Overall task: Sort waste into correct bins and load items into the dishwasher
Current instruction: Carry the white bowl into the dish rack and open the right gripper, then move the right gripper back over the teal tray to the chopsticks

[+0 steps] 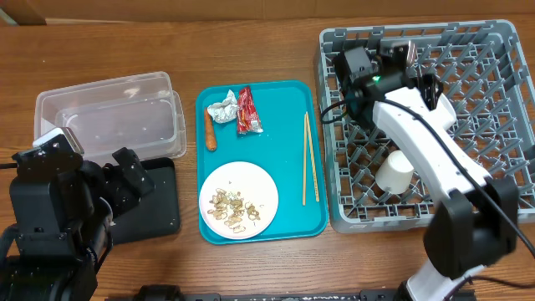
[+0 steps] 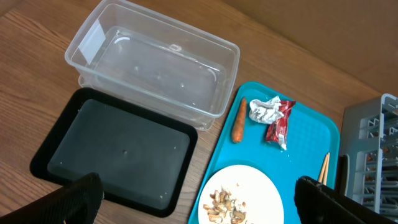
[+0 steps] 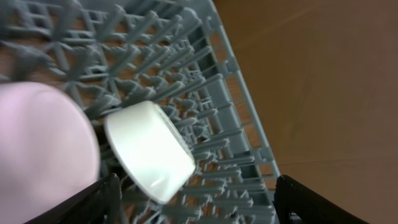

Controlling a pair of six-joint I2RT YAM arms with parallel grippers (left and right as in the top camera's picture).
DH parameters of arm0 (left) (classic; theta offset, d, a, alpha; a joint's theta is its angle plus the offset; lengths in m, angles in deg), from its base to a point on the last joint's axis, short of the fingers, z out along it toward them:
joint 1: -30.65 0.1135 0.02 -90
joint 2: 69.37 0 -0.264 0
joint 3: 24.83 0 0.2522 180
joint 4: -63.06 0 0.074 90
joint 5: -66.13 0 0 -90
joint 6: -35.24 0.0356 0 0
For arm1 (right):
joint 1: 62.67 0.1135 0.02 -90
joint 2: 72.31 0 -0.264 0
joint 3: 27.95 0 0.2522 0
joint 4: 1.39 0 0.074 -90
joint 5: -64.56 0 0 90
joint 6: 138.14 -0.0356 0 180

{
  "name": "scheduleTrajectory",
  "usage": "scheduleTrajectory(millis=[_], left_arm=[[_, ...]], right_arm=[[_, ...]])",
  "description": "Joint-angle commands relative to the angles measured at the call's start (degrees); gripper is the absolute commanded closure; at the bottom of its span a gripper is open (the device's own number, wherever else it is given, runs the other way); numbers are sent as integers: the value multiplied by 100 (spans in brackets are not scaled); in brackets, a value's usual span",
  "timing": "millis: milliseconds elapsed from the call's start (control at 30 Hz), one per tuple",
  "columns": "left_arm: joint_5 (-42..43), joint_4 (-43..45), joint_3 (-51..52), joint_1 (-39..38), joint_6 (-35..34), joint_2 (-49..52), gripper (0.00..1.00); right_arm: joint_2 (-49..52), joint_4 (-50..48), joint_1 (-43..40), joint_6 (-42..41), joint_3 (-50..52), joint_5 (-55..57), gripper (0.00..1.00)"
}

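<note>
Tub (image 1: 109, 117) behind flat tray (image 1: 163, 209), left; serving tray (image 1: 284, 100) centre, bearing plate (image 1: 251, 177), chopsticks (image 1: 308, 159); cup (image 1: 394, 171) in rack (image 1: 501, 109), right.

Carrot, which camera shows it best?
Left wrist: the carrot lies large and unblocked on the teal tray. Overhead shows it whole but smaller. Right wrist shows the rack and a cup, no carrot.

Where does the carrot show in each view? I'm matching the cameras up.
Overhead: carrot on the teal tray's left edge, upper half.
Left wrist: right of centre, on the tray's left edge.
Right wrist: not in it.
Shared landmark: the grey dish rack, in all three.
</note>
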Motion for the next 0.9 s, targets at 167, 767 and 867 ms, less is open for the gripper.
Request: scheduleTrajectory(millis=[167,767,867], left_arm=[[-79,2,-42,-11,-76,9,0],[-79,4,-42,-11,-79,9,0],[-79,4,-42,-11,-79,9,0]], right_arm=[[-1563,846,605,-131,-1268,-3359,18],[-2441,885,1963,-420,-590,-6583,38],[-1967,562,2039,-424,-107,-6360,45]])
